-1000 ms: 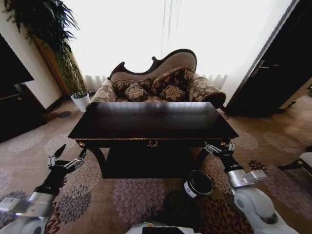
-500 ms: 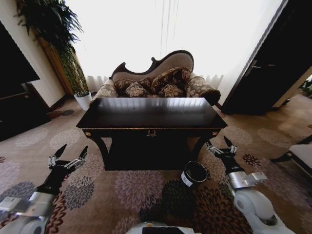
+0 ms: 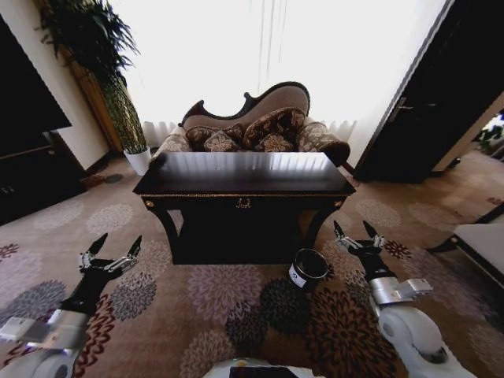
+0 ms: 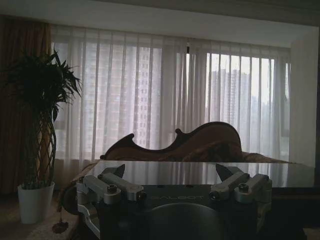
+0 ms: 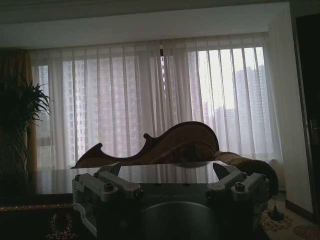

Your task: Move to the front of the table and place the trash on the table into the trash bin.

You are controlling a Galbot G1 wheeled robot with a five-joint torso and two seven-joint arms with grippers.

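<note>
— Left tool (image 3: pixel 110 253): where is it hanging?
— It is hovering higher than the table top, ahead of the robot on its left, fingers spread wide and holding nothing. The right tool (image 3: pixel 357 235) is doing the same on the right, fingers apart, empty.

— And the surface (image 3: pixel 244 175)?
— It is standing ahead, centred, its long axis running left to right across the head view, front rail with the gold ornament (image 3: pixel 243 203) facing the robot. Its glossy top is reflecting the window light. I cannot make out any trash on it.

— How is the bin sitting?
— It is resting on the carpet near the surface's front right leg, upright, its open mouth pointing up, white label (image 3: pixel 297 277) facing the camera.

— What is lying behind?
— A sofa (image 3: pixel 256 126) is sitting just beyond the surface, under bright curtains (image 3: pixel 252 55), and a plant (image 3: pixel 106 55) in a white pot (image 3: pixel 140 160) is standing at the far left.
</note>
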